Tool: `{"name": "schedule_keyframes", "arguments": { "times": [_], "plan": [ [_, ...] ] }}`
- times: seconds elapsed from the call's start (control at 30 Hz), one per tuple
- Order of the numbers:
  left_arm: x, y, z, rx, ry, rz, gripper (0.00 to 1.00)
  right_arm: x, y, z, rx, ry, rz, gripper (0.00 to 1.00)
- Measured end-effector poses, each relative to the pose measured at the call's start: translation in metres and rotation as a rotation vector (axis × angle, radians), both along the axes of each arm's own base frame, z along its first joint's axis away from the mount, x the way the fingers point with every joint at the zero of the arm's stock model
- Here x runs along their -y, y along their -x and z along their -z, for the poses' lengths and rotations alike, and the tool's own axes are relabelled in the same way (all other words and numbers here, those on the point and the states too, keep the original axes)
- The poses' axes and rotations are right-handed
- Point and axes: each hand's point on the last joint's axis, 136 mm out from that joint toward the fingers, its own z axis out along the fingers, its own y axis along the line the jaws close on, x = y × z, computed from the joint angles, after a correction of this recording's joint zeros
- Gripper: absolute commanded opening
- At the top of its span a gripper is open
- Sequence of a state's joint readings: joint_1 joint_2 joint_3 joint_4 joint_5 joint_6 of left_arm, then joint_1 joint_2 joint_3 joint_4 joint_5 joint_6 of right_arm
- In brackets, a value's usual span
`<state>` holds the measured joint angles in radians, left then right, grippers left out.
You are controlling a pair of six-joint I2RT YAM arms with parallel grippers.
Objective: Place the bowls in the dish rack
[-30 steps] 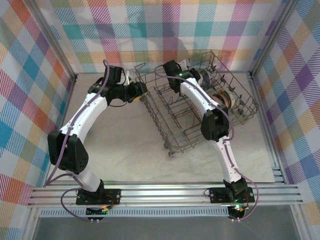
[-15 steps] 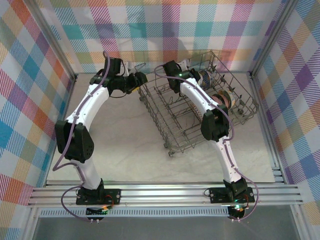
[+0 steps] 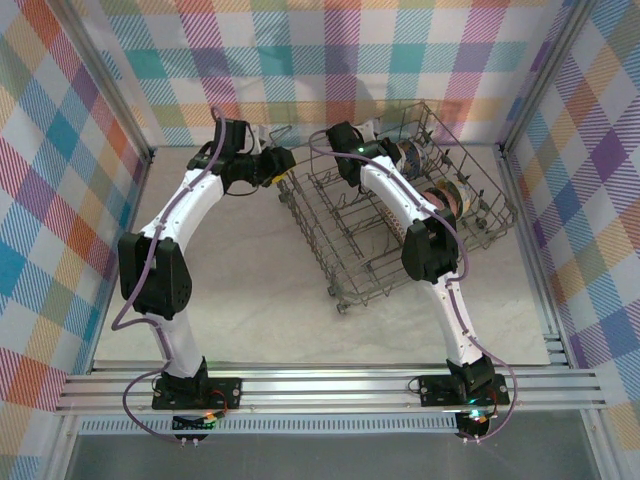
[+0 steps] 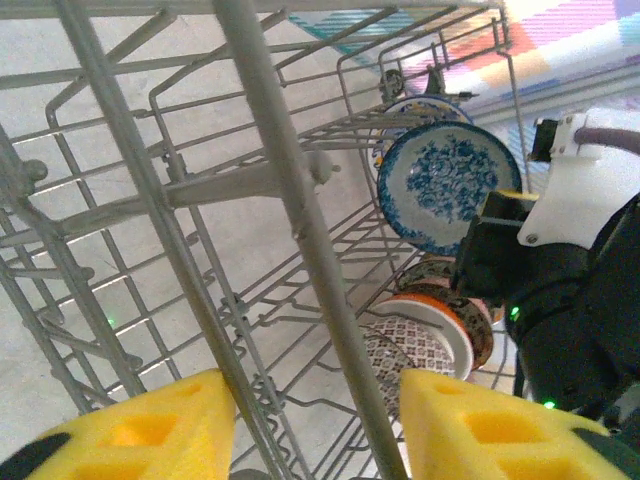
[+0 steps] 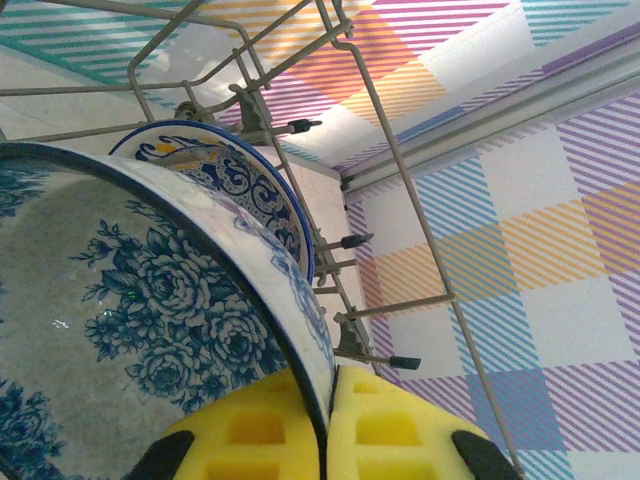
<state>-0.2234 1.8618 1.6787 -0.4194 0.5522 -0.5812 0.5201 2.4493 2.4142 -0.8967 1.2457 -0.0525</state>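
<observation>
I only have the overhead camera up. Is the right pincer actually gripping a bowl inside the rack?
Observer: Yes. The right pincer is shut on the rim of a blue floral bowl.
Operator: Anything behind that bowl?
Observer: Another blue-patterned bowl stands on edge just beyond it.
Operator: And the left pincer?
Observer: The left pincer is open and empty, its jaws either side of two wires of the dish rack.

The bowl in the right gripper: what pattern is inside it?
The bowl has blue roses on a pale speckled ground, clearest in the right wrist view.
</observation>
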Motion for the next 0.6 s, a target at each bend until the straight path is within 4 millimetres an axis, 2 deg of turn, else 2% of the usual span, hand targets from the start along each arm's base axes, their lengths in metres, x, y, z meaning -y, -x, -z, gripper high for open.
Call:
{"name": "schedule_keyframes", "arguments": {
  "times": [0.33, 0.6],
  "plan": [
    [-0.001, 0.002, -0.002, 0.003, 0.067, -0.07, 0.31, 0.006, 0.007, 0.002, 0.02, -0.037, 0.042, 0.07],
    [0.004, 0.019, -0.003, 0.001, 0.091, -0.095, 0.29, 0.01, 0.013, 0.004, 0.011, -0.038, 0.06, 0.06]
  ]
}}
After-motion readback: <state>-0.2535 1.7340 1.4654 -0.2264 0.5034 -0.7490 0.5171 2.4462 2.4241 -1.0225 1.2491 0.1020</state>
